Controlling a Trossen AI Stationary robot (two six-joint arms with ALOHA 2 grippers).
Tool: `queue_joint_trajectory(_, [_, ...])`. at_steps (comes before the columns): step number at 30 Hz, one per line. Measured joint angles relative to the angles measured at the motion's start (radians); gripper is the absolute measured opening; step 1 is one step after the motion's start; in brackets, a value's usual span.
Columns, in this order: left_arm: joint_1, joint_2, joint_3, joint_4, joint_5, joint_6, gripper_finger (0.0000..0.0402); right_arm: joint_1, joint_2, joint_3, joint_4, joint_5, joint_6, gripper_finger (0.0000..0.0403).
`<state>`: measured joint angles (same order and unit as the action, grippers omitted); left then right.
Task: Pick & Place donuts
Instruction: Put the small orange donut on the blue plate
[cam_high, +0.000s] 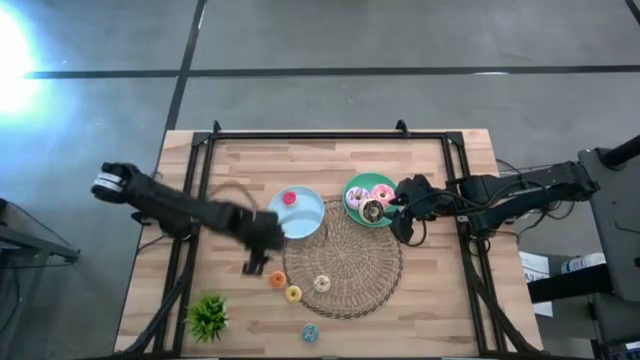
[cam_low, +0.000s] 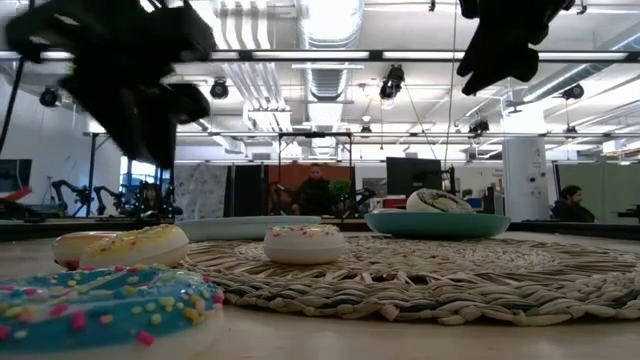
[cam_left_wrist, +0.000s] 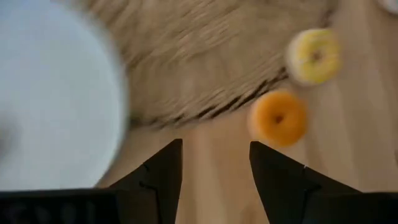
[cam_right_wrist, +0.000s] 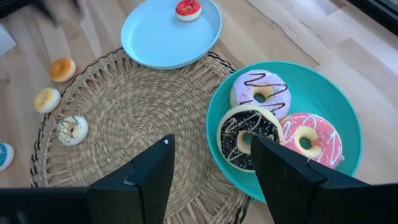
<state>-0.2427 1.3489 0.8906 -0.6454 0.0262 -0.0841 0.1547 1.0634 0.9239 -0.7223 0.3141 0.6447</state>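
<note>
**A:** We find the left gripper (cam_high: 257, 262) hanging over bare wood toward the bench's left side, just off the woven mat's (cam_high: 345, 262) left rim, with its jaws released and nothing between them. Which donut do we take it for?

**B:** We judge the orange donut (cam_high: 277, 279), lying on the wood just beside the mat and nearest that gripper. The yellow donut (cam_high: 293, 293) sits close by it, the cream donut (cam_high: 322, 284) rests on the mat itself, and the blue sprinkled donut (cam_high: 310, 332) lies near the front edge, not far from the spiky plant (cam_high: 208, 316).

**A:** And what do we count as already placed?

**B:** One red donut (cam_high: 290, 198) sits on the pale blue plate (cam_high: 310, 220). The green plate (cam_high: 353, 208), toward the right of the mat, holds three: a chocolate donut (cam_right_wrist: 250, 137), a pink donut (cam_right_wrist: 309, 139) and a lilac donut with dark drizzle (cam_right_wrist: 260, 93).

**A:** The right gripper (cam_high: 406, 232)?

**B:** It hovers at the green plate's right rim, fingers parted, holding nothing.

**A:** So we stand at the approach to a fresh pick?

**B:** We think so. The next move calls for centring the spread fingers over the orange ring, descending to the wood, and clenching without nudging its yellow neighbour.
</note>
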Motion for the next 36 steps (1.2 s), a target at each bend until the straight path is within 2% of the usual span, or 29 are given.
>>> queue_joint_trajectory(2, [-0.111, 0.021, -0.027, 0.080, -0.104, -0.024, 0.0161, 0.000, 0.000, -0.004, 0.000, 0.000, -0.001, 0.0203])
queue_joint_trajectory(5, [-0.231, 0.063, -0.036, 0.107, -0.269, -0.050, 0.0161, 0.000, 0.000, -0.012, 0.000, 0.000, -0.001, 0.0203])
queue_joint_trajectory(10, [-0.353, 0.132, -0.025, 0.133, -0.285, -0.151, 0.0160, 0.000, 0.000, -0.022, 0.000, 0.000, -0.001, 0.0203])
queue_joint_trajectory(13, [-0.398, 0.181, -0.008, 0.164, -0.291, -0.158, 0.0160, 0.000, 0.000, -0.028, -0.001, -0.001, 0.000, 0.0203])
queue_joint_trajectory(21, [-0.409, 0.292, 0.026, 0.190, -0.318, -0.220, 0.0160, 0.000, 0.000, -0.044, -0.003, -0.004, 0.012, 0.0203])
queue_joint_trajectory(25, [-0.409, 0.330, 0.024, 0.200, -0.305, -0.260, 0.0144, 0.000, 0.000, -0.050, -0.003, -0.008, 0.034, 0.0203])
queue_joint_trajectory(28, [-0.409, 0.346, 0.025, 0.199, -0.296, -0.298, 0.0113, 0.000, 0.000, -0.054, -0.004, -0.009, 0.037, 0.0203])
queue_joint_trajectory(33, [-0.395, 0.332, 0.030, 0.172, -0.294, -0.360, 0.0026, 0.000, 0.000, -0.054, -0.003, -0.009, 0.037, 0.0203])
queue_joint_trajectory(36, [-0.366, 0.301, 0.027, 0.140, -0.284, -0.440, 0.0006, 0.000, 0.000, -0.054, -0.003, -0.008, 0.036, 0.0203])
